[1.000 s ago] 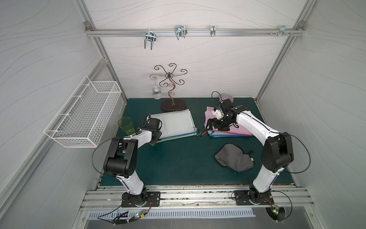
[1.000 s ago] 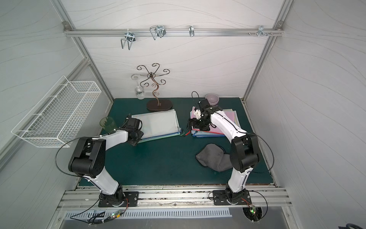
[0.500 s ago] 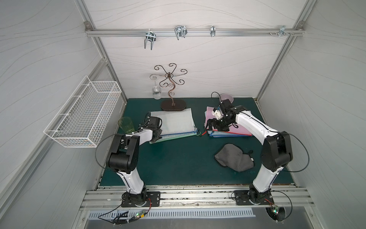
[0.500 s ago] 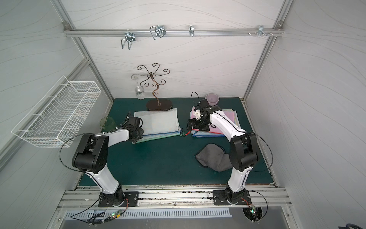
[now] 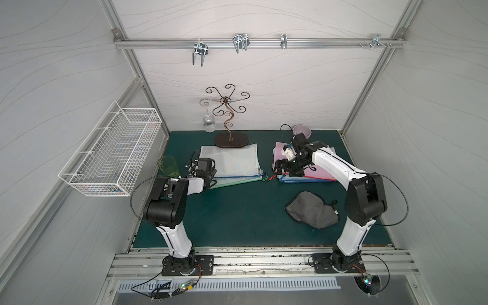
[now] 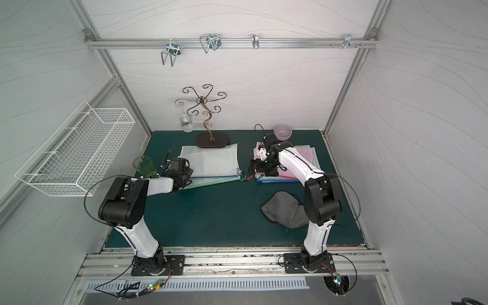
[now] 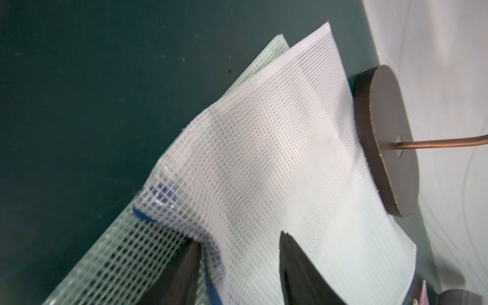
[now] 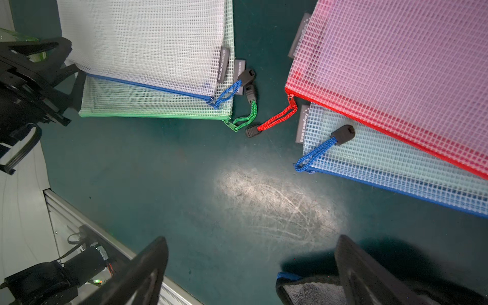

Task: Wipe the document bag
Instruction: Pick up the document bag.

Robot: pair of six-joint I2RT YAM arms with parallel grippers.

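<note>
The left arm is folded sharply at the elbow in the lower left of both top views, and its forearm is laid low and level toward the centre. The left gripper is placed at the lower left corner of the white mesh document bag. This bag lies left of centre on a green-edged bag.

In the left wrist view the jaws are seen standing apart. One finger is above the raised corner and one is beneath it, so the corner is straddled, not clamped. The upper edge of the bag is touched by the stand base.

The right arm is extended from the lower right toward the upper centre, with the wrist bent downward. The right gripper is held fully spread and empty at the left edge of the pink bag stack. The grey cloth lies in the lower right, apart from both grippers.
</note>
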